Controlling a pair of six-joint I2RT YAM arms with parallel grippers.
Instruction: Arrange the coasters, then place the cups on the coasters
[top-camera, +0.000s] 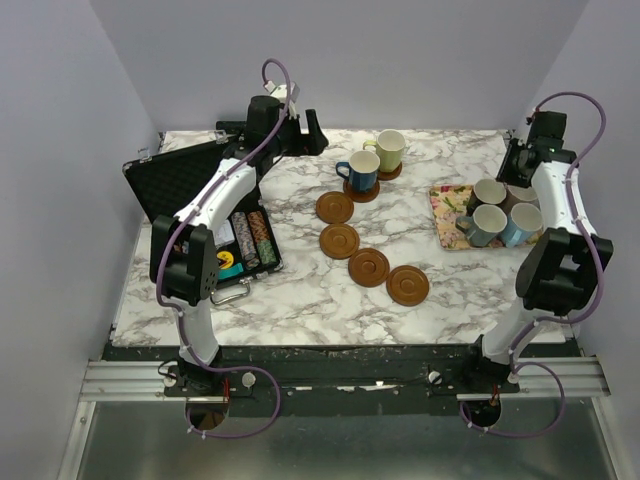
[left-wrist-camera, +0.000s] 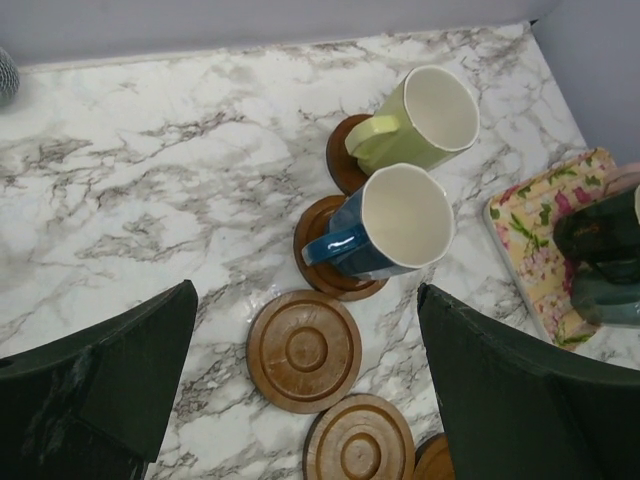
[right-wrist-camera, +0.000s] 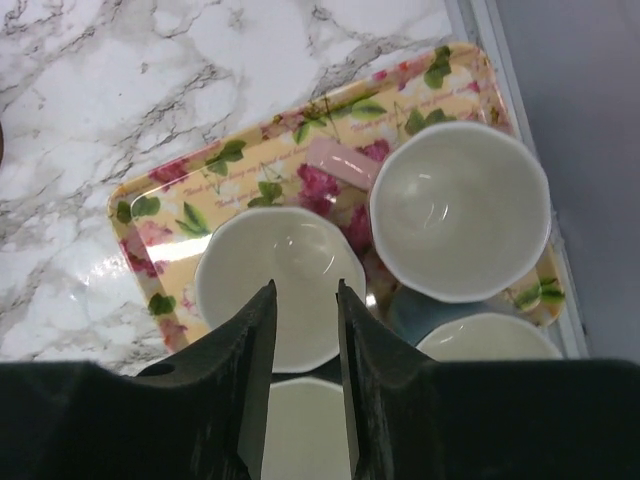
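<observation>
Table (top-camera: 300, 290) first: all six coasters (top-camera: 369, 267) lie in a bent row across its middle, so arranging looks done and you are on the cup-placing step. At its right edge the floral tray (right-wrist-camera: 150, 205) holds four cups (right-wrist-camera: 460, 210). The yellow-green cup (left-wrist-camera: 425, 120) and the dark blue cup (left-wrist-camera: 395, 225) already sit on the two far coasters, leaving four bare. Your left claw (left-wrist-camera: 305, 290) hangs wide open above that end of the row, holding nothing. Your right claw (right-wrist-camera: 305, 285) is over the tray, fingers narrow and still above the cups; they have not bitten yet. Next, I judge, you need a firm pinch on one cup's wall, a straight lift clear of its neighbours, then a carry to a bare coaster.
</observation>
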